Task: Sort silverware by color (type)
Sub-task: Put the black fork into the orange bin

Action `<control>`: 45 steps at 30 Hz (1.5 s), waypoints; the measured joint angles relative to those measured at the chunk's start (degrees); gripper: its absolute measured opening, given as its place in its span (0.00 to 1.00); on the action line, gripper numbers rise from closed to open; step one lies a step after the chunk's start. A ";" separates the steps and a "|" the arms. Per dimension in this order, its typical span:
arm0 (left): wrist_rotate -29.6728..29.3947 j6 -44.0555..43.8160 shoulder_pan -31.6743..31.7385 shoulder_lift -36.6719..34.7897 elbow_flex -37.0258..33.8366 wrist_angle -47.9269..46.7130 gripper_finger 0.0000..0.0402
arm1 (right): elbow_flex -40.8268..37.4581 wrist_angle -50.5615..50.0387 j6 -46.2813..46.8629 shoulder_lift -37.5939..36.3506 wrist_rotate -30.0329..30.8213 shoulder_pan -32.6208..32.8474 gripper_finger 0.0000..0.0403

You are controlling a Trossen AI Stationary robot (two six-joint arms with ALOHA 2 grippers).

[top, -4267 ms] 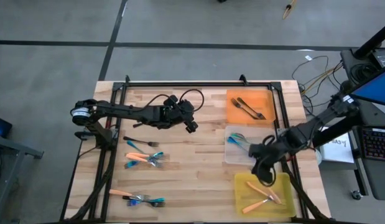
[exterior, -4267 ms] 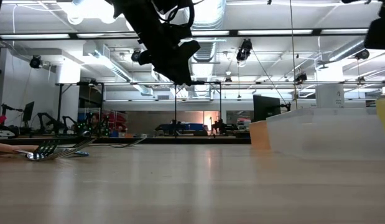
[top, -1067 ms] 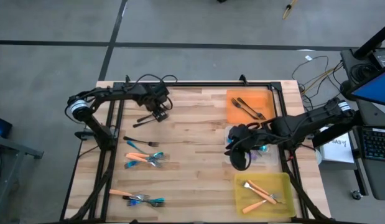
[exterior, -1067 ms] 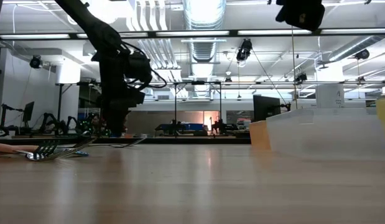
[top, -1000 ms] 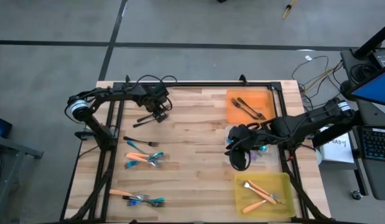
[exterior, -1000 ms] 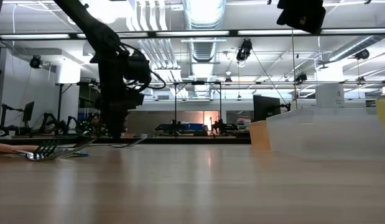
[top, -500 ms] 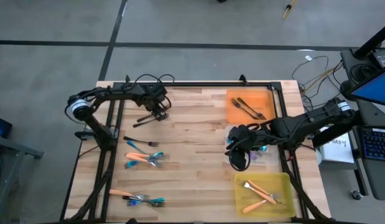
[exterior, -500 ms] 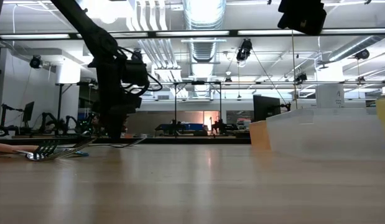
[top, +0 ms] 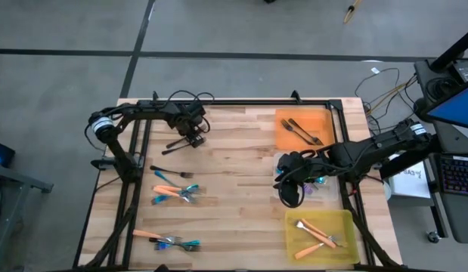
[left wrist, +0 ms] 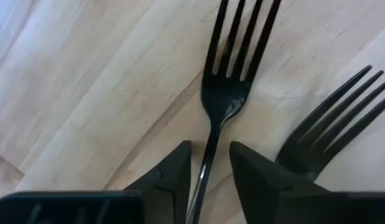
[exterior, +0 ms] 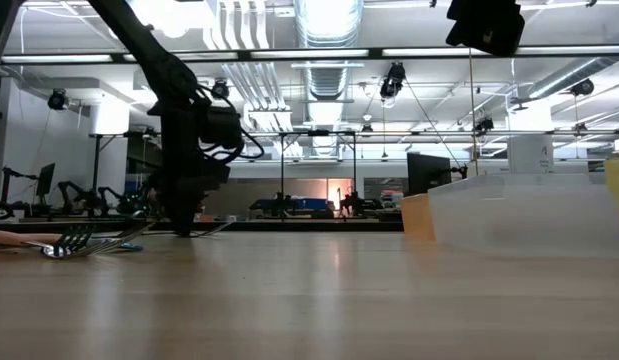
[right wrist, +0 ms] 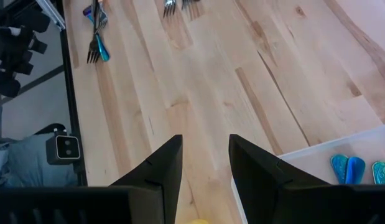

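Observation:
Two black forks (top: 177, 142) lie flat on the wood at the table's far left. My left gripper (left wrist: 209, 149) points straight down over them (top: 193, 139). Its open fingers stand on either side of one fork's handle (left wrist: 206, 163), just below the tines, with a narrow gap on each side. The second black fork (left wrist: 329, 124) lies close beside it. My right gripper (right wrist: 206, 143) hangs open with nothing between its fingers, above the near left corner of the clear tray (top: 282, 195).
A third black fork (top: 172, 174) and two clusters of orange and blue forks (top: 177, 194) (top: 167, 240) lie at the left. On the right stand an orange tray (top: 288, 137) with black forks, the clear tray with blue forks (right wrist: 347, 169), and a yellow tray (top: 347, 227) with orange forks.
My left gripper has sunk toward the table, coming down around the black fork at the far left. The forks on the wood have not moved.

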 joint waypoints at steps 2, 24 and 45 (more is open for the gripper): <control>0.80 -0.72 0.12 0.07 0.78 -0.54 0.17 | 0.00 0.00 -0.02 0.00 0.00 0.00 0.30; -2.35 -1.50 1.90 0.07 12.47 -4.62 0.00 | -0.02 -0.02 -0.19 -0.02 8.25 0.00 0.30; 25.85 -7.61 -10.64 -0.72 25.76 18.94 0.00 | -7.37 26.47 -11.50 2.11 14.97 -16.28 0.30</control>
